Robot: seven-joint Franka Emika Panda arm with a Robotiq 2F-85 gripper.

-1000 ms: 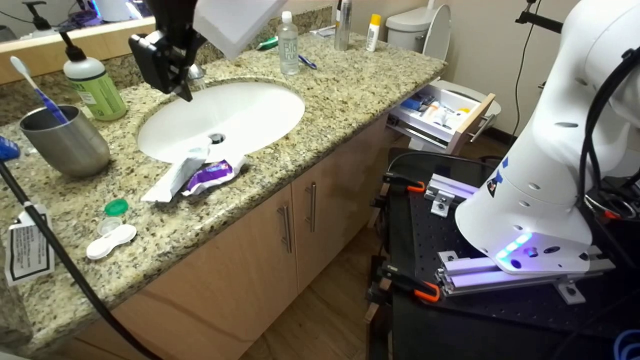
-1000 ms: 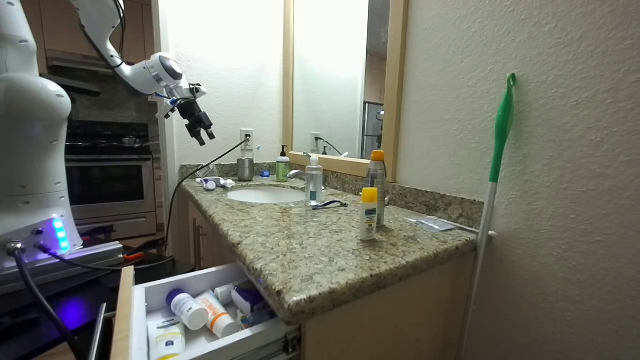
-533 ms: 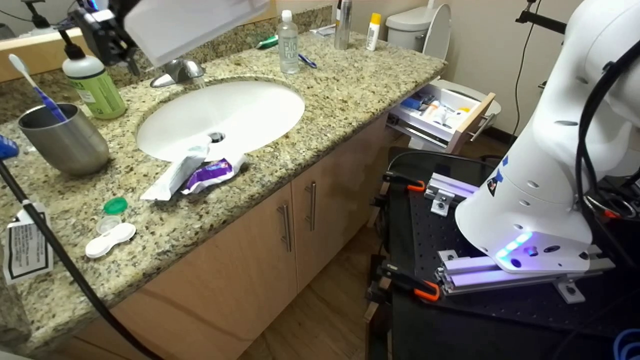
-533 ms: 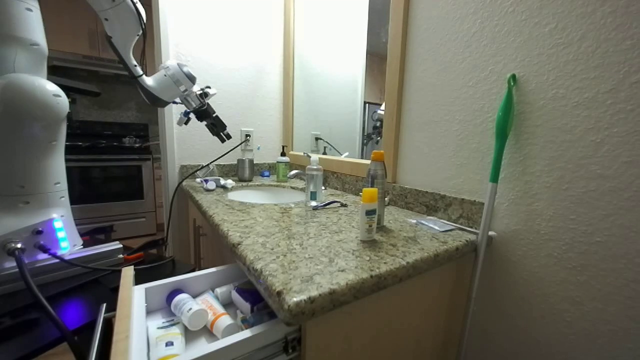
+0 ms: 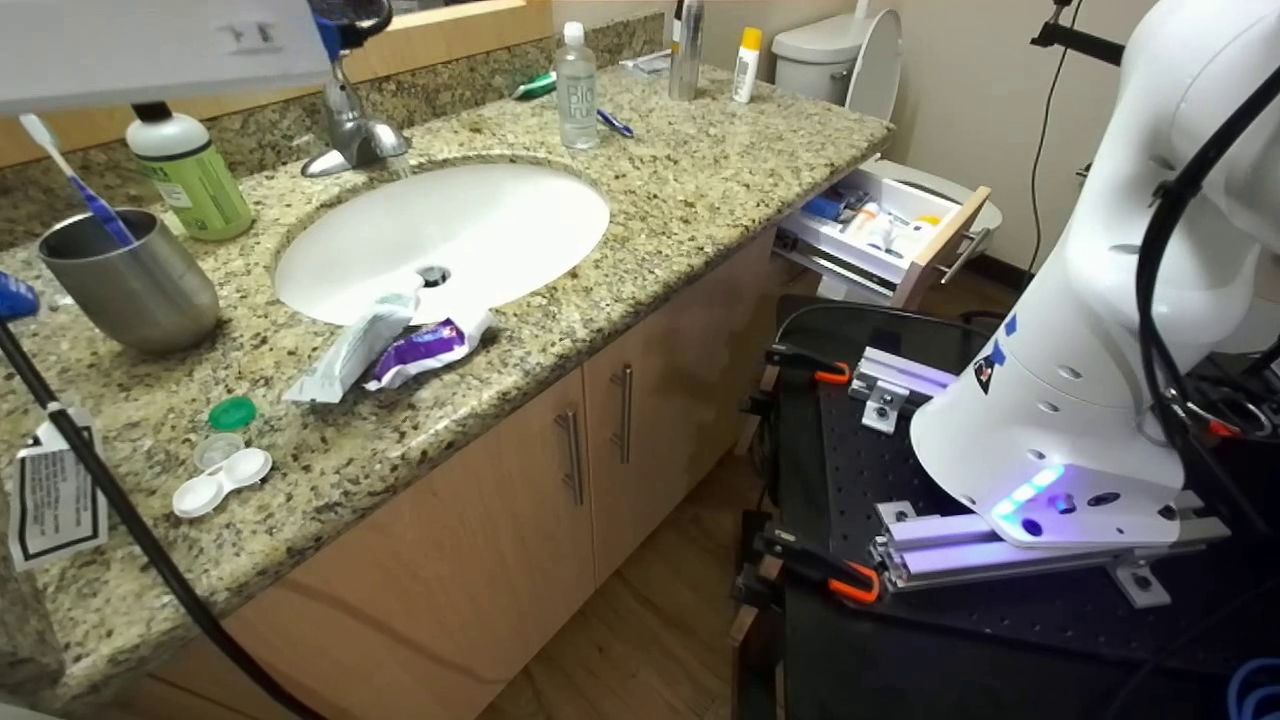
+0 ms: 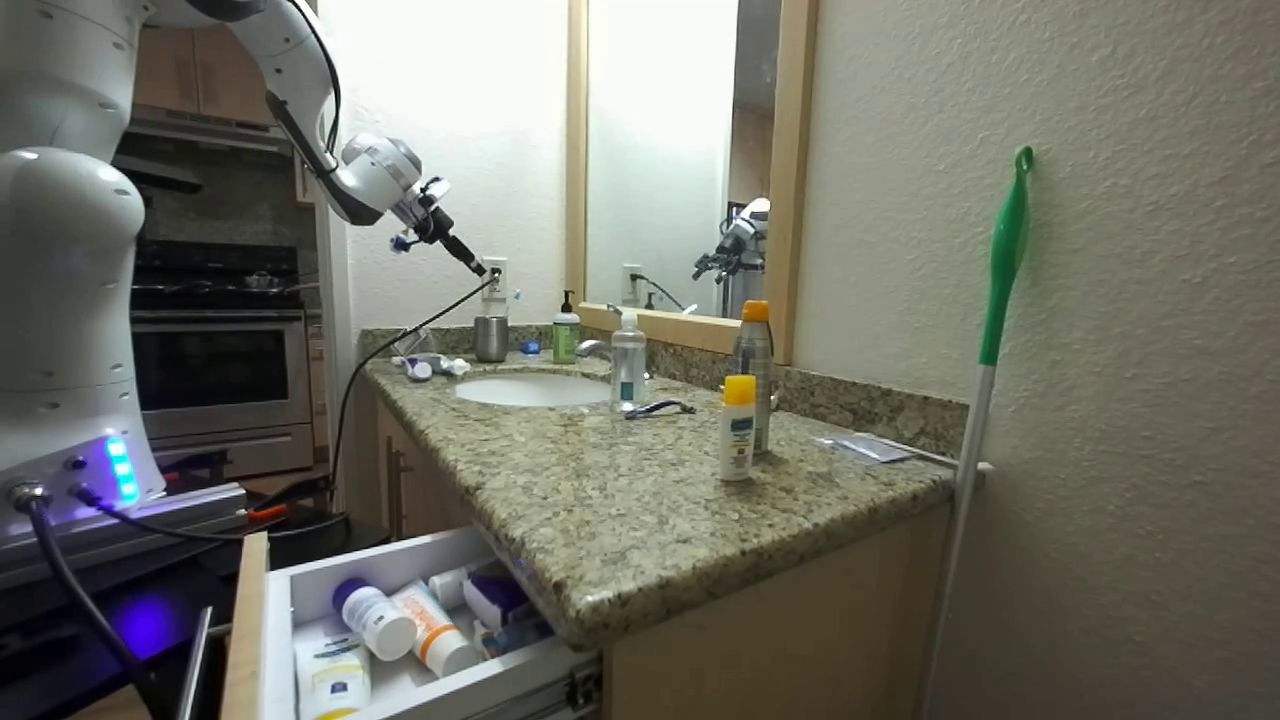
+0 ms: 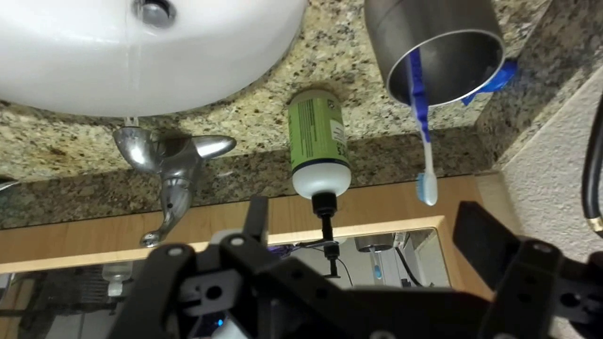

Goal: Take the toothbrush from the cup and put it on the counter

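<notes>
There is one toothbrush [image 7: 420, 110], blue and white, and it leans in one grey cup [image 5: 145, 290] with its brush end poking out past the rim. The cup stands on the tabletop [image 5: 690, 210]. There is one claw [image 7: 363, 216], and it hangs higher than the cup with its two fingers wide apart. In the wrist view, the toothbrush shows just past the fingertips, and the pump of one green bottle [image 7: 318, 132] shows between them. That bottle stands just beside the cup, and one sink [image 5: 500, 220] and one tap [image 7: 176, 162] are near it. In an exterior view, the white arm [image 5: 150, 50] hides the top of the pump, and one black cord [image 5: 140, 525] hangs across one end of the tabletop. At the sink's edge lie one crumpled white packet [image 5: 360, 345] and one crumpled purple packet [image 5: 425, 345]. There is also one lens case [image 5: 222, 482], one green lid [image 5: 232, 413], one clear bottle [image 5: 577, 100], one blue razor [image 5: 615, 123], one tall can [image 6: 752, 350] and one small bottle [image 6: 737, 430] with a yellow cap. One drawer [image 6: 410, 557] is pulled out.
</notes>
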